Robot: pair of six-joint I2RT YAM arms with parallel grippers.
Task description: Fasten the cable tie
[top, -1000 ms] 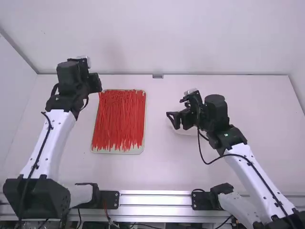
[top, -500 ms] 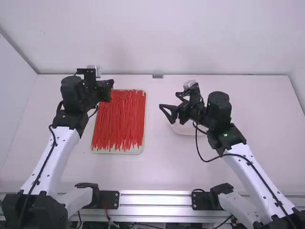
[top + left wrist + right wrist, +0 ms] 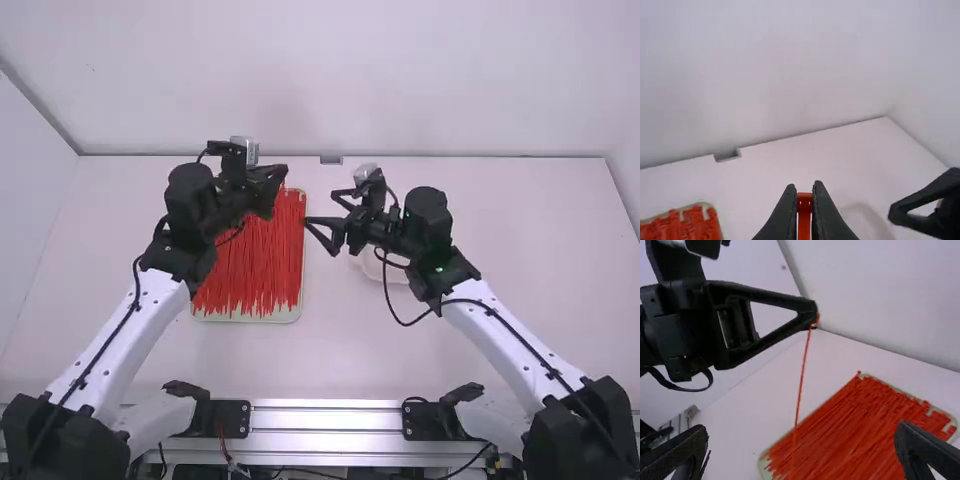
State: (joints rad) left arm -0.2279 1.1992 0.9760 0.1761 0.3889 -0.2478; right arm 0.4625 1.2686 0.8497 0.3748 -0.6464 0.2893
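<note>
My left gripper [image 3: 804, 192] is shut on the end of one red cable tie [image 3: 804, 212]. In the right wrist view the left gripper [image 3: 812, 320] is raised and the tie [image 3: 800, 375] hangs straight down from its tips over the tray. In the high view the left gripper [image 3: 272, 190] hovers above the far right corner of the tray [image 3: 245, 317], which is packed with many red ties [image 3: 250, 250]. My right gripper [image 3: 320, 232] stands open just right of the tray, facing the left gripper, its fingers [image 3: 677, 452] spread wide with nothing between them.
A small white dish [image 3: 385, 272] lies on the table under the right arm. A grey bracket [image 3: 331, 159] sits at the back wall's foot. White walls close the table at the back and left. Bare table stretches right of the dish.
The left arm has swung right and toward the middle, carrying a tie up over the tray's far right corner. The right gripper has moved left toward it.
</note>
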